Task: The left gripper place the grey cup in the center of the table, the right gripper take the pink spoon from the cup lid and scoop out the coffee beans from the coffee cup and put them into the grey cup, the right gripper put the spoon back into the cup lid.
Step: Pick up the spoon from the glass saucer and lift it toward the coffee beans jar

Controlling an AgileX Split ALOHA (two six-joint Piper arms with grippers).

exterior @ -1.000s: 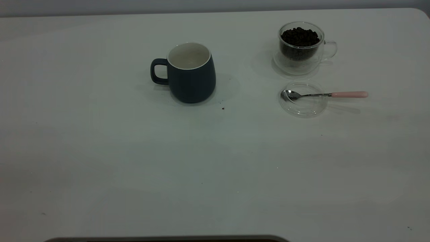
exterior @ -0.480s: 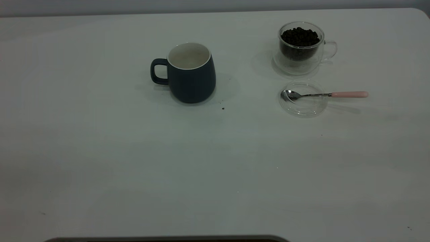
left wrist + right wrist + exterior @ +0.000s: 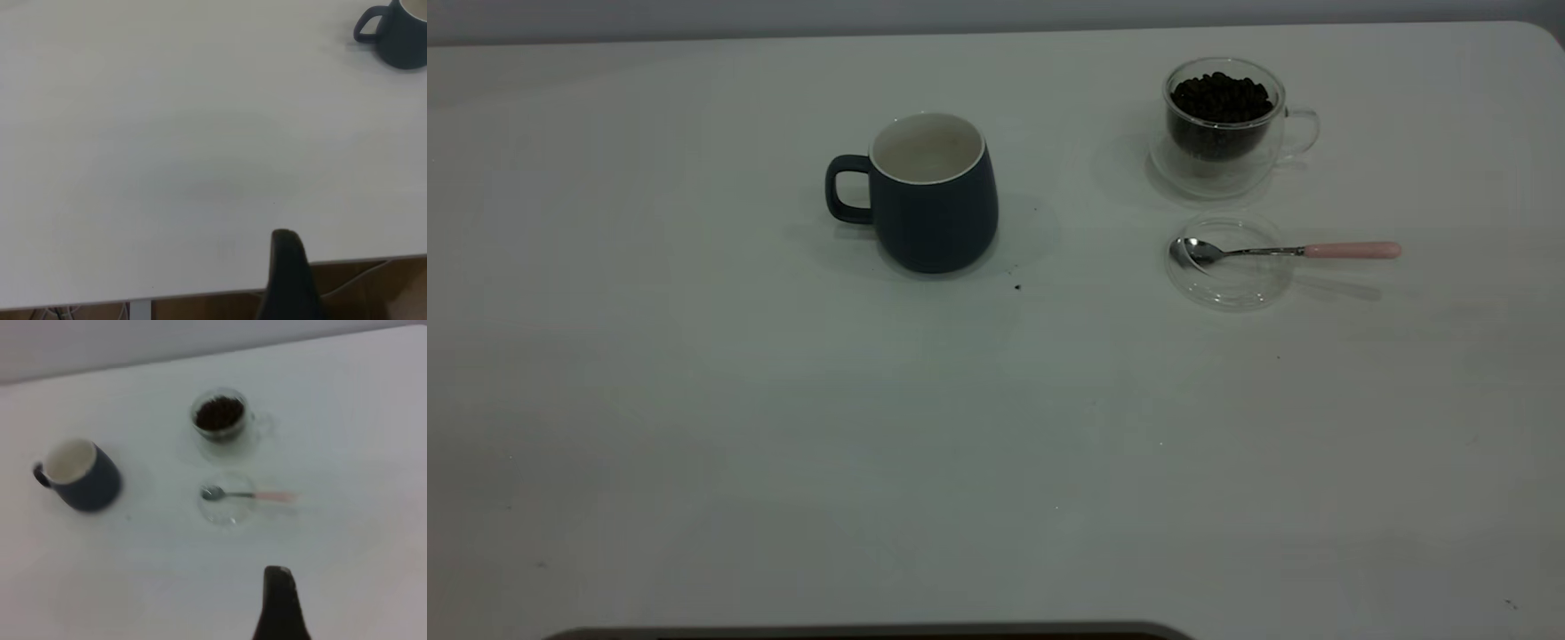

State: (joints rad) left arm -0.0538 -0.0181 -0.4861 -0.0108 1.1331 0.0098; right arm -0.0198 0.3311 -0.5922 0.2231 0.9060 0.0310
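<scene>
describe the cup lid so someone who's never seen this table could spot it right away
On the white table, look at the right side, just in front of the clear coffee cup full of dark beans. The cup lid is the flat clear glass disc there, the only thing with the pink spoon resting across it.

Upright grey cup (image 3: 934, 196), handle pointing left, sits upper centre of the table (image 3: 783, 427). Upper right, coffee cup (image 3: 1221, 126) holds coffee beans (image 3: 1220, 98); just below, pink spoon (image 3: 1285, 251) rests across cup lid (image 3: 1230, 263).
</scene>
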